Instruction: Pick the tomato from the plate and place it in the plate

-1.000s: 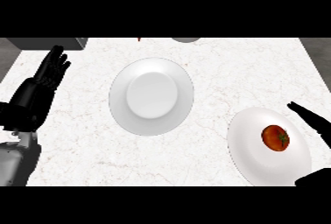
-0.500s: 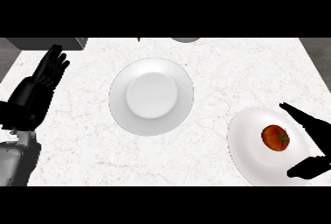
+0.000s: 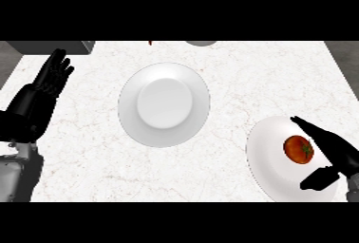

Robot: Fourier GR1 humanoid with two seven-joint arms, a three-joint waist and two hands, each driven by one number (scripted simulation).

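Right hand (image 3: 335,151) spreads over the tomato (image 3: 298,149) at the lower right of the white marbled counter (image 3: 231,61), fingers (image 3: 312,130) straight above the fruit and the thumb (image 3: 319,179) standing off below it, with nothing yet gripped. Red and round, the tomato sits on the right-hand plate (image 3: 266,161), just left of the palm and inside the span between fingers and thumb; whether any part of the hand touches it cannot be told from the head view. A second, bare plate (image 3: 164,105) lies near the middle of the counter, well apart from the first, and appears to be where the fruit is bound. Left hand (image 3: 51,78) rests open at the upper left edge, fingers up, taking no part.

By the look of it the step in hand is the grasp itself. Done well, it calls for the hand to settle until fingers and thumb sit on opposite sides of the tomato at its widest part, then to close evenly so the smooth fruit is not nudged across the shallow plate. A straight lift clear of the rim should come before any sweep left toward the middle plate
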